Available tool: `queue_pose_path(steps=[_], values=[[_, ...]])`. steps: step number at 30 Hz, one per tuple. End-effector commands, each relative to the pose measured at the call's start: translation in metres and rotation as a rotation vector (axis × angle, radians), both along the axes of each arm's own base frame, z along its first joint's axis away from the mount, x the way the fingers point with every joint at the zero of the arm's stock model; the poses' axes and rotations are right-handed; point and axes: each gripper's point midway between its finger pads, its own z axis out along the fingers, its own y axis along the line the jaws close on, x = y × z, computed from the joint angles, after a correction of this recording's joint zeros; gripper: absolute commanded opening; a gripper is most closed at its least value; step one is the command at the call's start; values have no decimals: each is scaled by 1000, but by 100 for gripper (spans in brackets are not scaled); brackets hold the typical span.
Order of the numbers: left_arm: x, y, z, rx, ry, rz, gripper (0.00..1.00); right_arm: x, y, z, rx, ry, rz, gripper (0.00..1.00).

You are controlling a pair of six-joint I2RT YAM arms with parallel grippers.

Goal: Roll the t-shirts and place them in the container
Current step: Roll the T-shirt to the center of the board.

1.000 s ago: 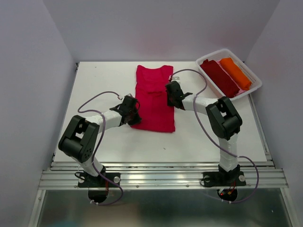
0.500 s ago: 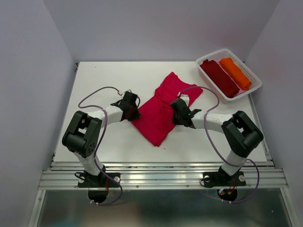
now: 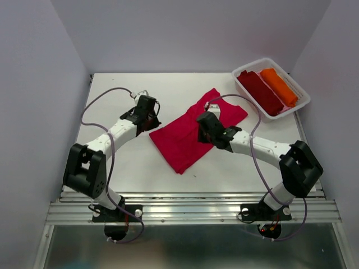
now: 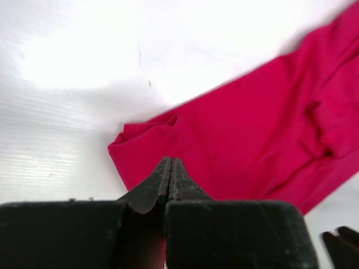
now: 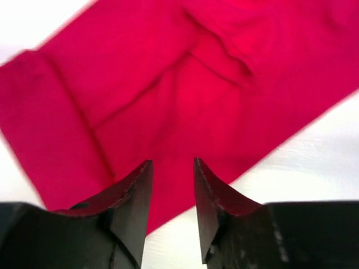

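Note:
The crimson-red t-shirt (image 3: 188, 137) lies flat and folded narrow, set diagonally across the middle of the table. It covers much of the left wrist view (image 4: 252, 129) and fills the right wrist view (image 5: 168, 84). My left gripper (image 3: 149, 119) is shut just off the shirt's left corner; its closed tips (image 4: 170, 162) show no cloth between them. My right gripper (image 3: 205, 130) is open above the shirt's right edge, its jaws (image 5: 173, 165) apart and empty. A dark maroon roll (image 3: 261, 92) and an orange roll (image 3: 279, 86) lie in the tray.
The white tray (image 3: 252, 64) stands at the back right corner. White walls close in the table on the left, back and right. The arms' cables loop over the table beside the shirt.
The shirt has swung from straight to diagonal. My left gripper has moved back and left off its corner. My right gripper has shifted toward the front and now stands open over the shirt.

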Motion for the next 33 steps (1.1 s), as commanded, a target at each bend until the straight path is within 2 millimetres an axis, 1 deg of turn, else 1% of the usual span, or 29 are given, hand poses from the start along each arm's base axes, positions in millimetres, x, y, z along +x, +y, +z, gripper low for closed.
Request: queue_pose_path(steps=[1,2,3,4,5,6,7,8,9,10,11,12,13,14,15,16,17,18,19,20,21,22,25,26,28,30,33], values=[[13,34,86,9,-189,72,7,-2,43,44,-50,-126,148,43],[15,56,88,11,-193,124,8,-2,54,48,-72,-144,191,47],[13,70,96,4,-216,154,10,-4,62,51,-85,-162,217,50],[9,82,89,2,-200,175,10,-14,78,48,-118,-173,285,54],[7,91,90,-19,-196,180,11,-14,88,55,-120,-195,310,59],[6,113,94,-24,-206,232,14,-17,95,55,-138,-204,329,60],[1,122,91,-26,-189,246,15,-19,101,57,-152,-212,349,62],[-3,130,94,-26,-190,253,17,-24,113,55,-183,-216,378,63],[-8,144,92,-18,-173,286,18,-25,119,54,-197,-220,394,63],[-11,151,92,-8,-167,300,19,-32,129,46,-231,-214,429,65],[-13,156,94,-2,-167,314,21,-30,130,52,-232,-227,427,65],[-17,170,95,6,-170,352,23,-34,140,47,-253,-226,457,67],[-19,176,95,16,-174,372,24,-36,146,46,-262,-228,469,67],[-21,181,95,18,-176,390,28,-38,151,44,-271,-230,483,68],[-22,184,96,16,-182,400,29,-42,160,39,-287,-231,500,68],[-25,191,92,14,-175,417,29,-44,164,35,-301,-233,513,68],[-25,189,91,1,-174,412,29,-43,166,32,-308,-230,516,68],[-25,190,89,0,-169,410,33,-46,171,29,-315,-227,529,69],[-26,189,88,-3,-167,409,33,-46,173,18,-334,-211,535,69],[-27,189,85,-6,-159,407,33,-49,180,18,-333,-215,547,70],[-27,189,84,-7,-159,406,34,-48,180,8,-356,-202,551,72],[-27,188,82,-6,-154,404,33,-50,185,8,-360,-208,558,72],[-28,189,79,-4,-148,402,34,-44,184,-3,-402,-210,540,72],[-28,189,78,-5,-146,400,34,-43,183,-11,-422,-202,541,73],[-27,188,75,-7,-141,395,34,-40,185,-15,-441,-208,536,73],[-26,187,73,-18,-132,387,34,-39,186,-22,-457,-202,540,73],[-25,189,74,-21,-143,395,34,-40,189,-31,-458,-185,554,73]])
